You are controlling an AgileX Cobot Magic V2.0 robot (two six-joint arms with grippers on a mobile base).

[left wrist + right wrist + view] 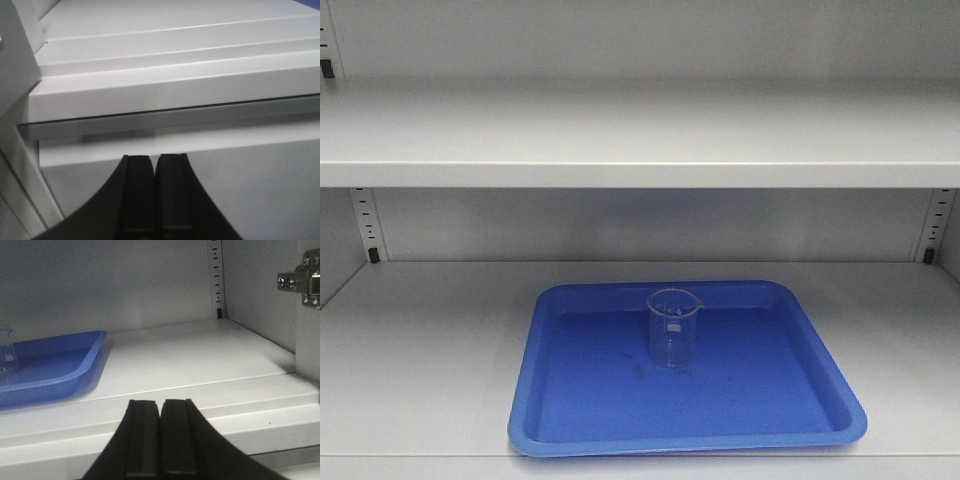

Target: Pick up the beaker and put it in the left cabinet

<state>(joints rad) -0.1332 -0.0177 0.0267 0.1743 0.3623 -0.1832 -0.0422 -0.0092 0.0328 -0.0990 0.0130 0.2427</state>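
A silvery screwed metal hinge (302, 282) shows at upper right.

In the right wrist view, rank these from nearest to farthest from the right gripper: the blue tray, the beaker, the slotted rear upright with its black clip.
1. The blue tray, ahead and to the left of the right gripper, whose jaws are shut.
2. The beaker, standing in the tray at the far left edge of the view.
3. The slotted rear upright, in the back right corner of the cabinet.

clear glass beaker (673, 327), glossy plastic tray (560, 400)

Left claw (155, 172) pressed closed, empty, below grey cabinet shelf edge (175, 90)
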